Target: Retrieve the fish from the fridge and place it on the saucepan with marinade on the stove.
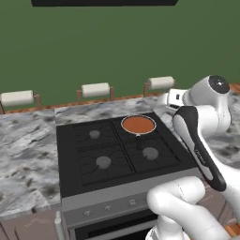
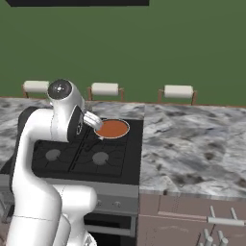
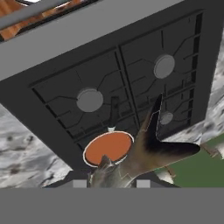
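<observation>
In the hand view a grey-beige fish (image 3: 146,151) with a dark forked tail is clamped in my gripper (image 3: 111,183). It hangs above the stove (image 3: 65,94), beside the saucepan (image 3: 108,148). The saucepan holds a flat orange-red disc of marinade (image 3: 109,146) and its short dark handle (image 3: 113,111) lies over the grate. From the base views the saucepan (image 1: 138,124) sits on the stove's back right burner. My gripper (image 2: 96,123) hovers above and in front of the saucepan (image 2: 113,129). The fridge is out of view.
Marble counter (image 2: 192,144) flanks the black cooktop (image 1: 108,154) on both sides. Three stools with cream backrests stand along the green back wall. A dark hood (image 1: 103,2) hangs overhead. Drawers with handles (image 2: 211,216) sit below the right counter.
</observation>
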{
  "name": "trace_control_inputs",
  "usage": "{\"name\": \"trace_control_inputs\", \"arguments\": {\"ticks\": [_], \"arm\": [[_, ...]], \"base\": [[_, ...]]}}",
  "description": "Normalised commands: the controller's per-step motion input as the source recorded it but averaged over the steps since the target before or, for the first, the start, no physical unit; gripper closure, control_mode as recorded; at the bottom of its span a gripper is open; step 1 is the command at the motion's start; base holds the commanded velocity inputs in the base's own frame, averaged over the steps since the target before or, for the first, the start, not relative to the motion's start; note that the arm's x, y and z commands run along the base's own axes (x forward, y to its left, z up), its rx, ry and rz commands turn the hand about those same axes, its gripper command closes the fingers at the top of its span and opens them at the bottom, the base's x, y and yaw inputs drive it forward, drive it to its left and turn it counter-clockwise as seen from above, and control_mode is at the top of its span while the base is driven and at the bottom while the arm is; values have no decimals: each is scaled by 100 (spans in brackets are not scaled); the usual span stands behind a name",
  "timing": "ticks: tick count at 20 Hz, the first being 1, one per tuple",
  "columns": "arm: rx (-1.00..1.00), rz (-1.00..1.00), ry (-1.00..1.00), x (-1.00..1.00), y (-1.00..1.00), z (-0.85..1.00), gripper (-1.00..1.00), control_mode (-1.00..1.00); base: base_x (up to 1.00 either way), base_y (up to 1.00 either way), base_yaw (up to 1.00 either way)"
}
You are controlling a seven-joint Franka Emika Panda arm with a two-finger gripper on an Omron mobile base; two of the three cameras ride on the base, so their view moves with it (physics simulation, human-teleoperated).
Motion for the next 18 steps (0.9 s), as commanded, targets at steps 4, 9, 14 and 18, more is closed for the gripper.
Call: {"name": "trace_control_inputs", "arguments": {"ticks": [4,9,14,18], "arm": [[0,0,13,34,0,-22,100,-100],[0,0,18,35,0,-10,100,-100],[0,0,20,34,0,-1,100,-100],[0,0,9,32,0,-4,100,-100]], "base": [[0,0,0],[0,0,0],[0,0,0],[0,0,0]]}}
